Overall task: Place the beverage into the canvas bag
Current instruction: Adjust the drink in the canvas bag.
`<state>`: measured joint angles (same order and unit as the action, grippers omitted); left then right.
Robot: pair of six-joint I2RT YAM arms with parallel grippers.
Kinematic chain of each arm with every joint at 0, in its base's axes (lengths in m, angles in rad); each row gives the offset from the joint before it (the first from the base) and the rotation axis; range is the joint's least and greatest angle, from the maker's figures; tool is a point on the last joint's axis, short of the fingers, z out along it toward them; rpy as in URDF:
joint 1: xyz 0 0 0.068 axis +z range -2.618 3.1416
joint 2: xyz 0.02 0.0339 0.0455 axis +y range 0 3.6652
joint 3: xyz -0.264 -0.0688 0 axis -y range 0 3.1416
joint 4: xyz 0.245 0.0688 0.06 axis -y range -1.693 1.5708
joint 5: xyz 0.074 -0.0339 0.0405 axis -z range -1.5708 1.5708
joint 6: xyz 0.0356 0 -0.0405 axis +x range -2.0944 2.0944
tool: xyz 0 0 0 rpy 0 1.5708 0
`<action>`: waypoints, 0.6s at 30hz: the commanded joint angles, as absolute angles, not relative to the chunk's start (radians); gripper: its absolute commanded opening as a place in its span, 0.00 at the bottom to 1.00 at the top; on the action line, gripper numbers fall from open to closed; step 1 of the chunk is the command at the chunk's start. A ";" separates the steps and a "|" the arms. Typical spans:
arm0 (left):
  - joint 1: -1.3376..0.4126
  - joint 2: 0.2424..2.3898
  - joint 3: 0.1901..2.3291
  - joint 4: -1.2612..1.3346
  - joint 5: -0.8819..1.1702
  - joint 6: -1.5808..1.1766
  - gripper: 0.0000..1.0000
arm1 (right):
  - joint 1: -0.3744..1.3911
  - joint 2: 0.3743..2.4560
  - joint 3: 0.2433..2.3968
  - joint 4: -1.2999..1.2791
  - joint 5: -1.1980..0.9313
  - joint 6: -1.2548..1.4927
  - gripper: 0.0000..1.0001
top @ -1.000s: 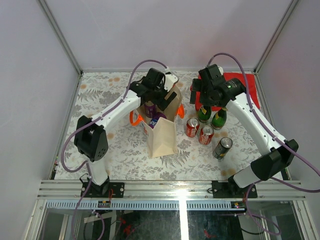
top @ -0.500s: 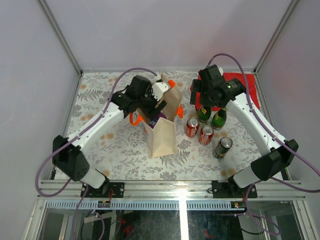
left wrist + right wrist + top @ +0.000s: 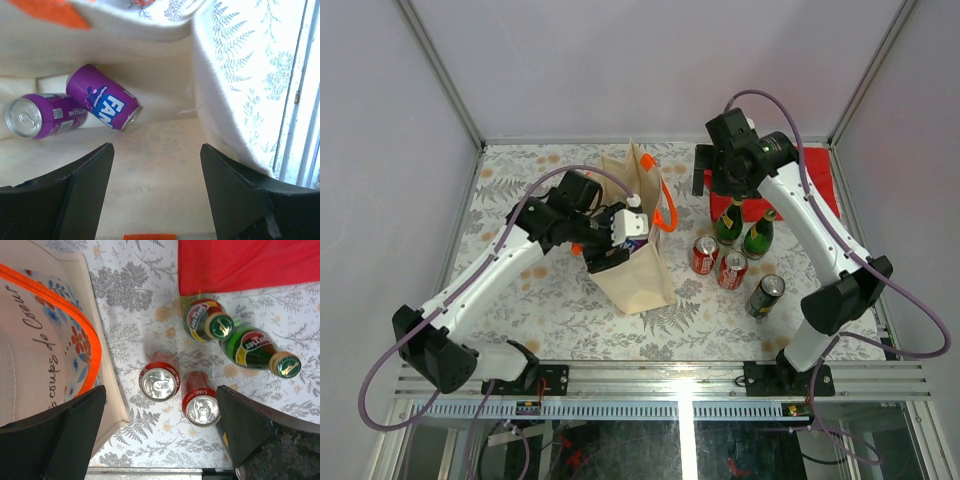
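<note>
- Left gripper (image 3: 157,192) – at the mouth of the canvas bag (image 3: 638,275), wrist camera looking down into it at a slant. Jaws parted fairly wide; the black fingers (image 3: 82,195) have only the bag's pale floor between them. Nothing grasped.
- Inside the bag – a purple soda can (image 3: 102,97) lettered "FAN" lies on its side against the far wall. A second purple can (image 3: 40,116) lies just beside it, silver top toward the camera. The two touch or nearly touch; cannot tell which.
- Bag stands mid-table on the fern-print tablecloth (image 3: 520,180), mouth open, one orange handle (image 3: 75,315) arching over the printed side.
- Right gripper (image 3: 161,390) – raised above the drinks right of the bag, jaws spread as wide as they go, empty, touching nothing.
- Below it, upright on the table: two red cans (image 3: 159,381) side by side, just beside the bag's wall.
- Beyond them, two green bottles (image 3: 207,322) close together, near the edge of the red cloth (image 3: 250,262).
- A dark can (image 3: 765,294) sits apart, nearer the right arm's base.
</note>
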<state>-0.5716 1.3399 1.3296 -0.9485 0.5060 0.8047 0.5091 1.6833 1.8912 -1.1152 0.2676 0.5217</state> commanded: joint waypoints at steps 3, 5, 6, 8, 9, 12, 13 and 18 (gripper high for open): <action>-0.604 1.343 1.340 -1.018 0.551 0.996 0.70 | 0.503 1.736 2.020 -1.167 0.251 0.447 0.99; -0.616 1.372 1.364 -1.002 0.544 0.993 0.69 | 0.502 1.734 2.013 -1.161 0.252 0.441 0.99; -0.621 1.383 1.373 -0.985 0.543 0.985 0.70 | 0.502 1.731 2.006 -1.157 0.251 0.442 0.99; -0.631 1.404 1.383 -0.952 0.535 0.982 0.70 | 0.503 1.719 1.991 -1.149 0.248 0.443 0.99; -0.634 1.413 1.384 -0.936 0.527 0.985 0.70 | 0.502 1.714 1.987 -1.151 0.250 0.444 0.99; -0.641 1.449 1.396 -0.902 0.513 0.996 0.71 | 0.501 1.695 1.966 -1.153 0.257 0.441 0.99; -0.643 1.463 1.401 -0.898 0.511 1.002 0.71 | 0.501 1.690 1.961 -1.155 0.260 0.439 0.99; -0.660 1.498 1.391 -0.873 0.484 1.014 0.72 | 0.492 1.688 1.967 -1.166 0.259 0.436 0.99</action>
<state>-0.6403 1.4746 1.3754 -0.9180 0.5106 0.9764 0.5064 1.7287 1.9560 -1.1416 0.2684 0.4656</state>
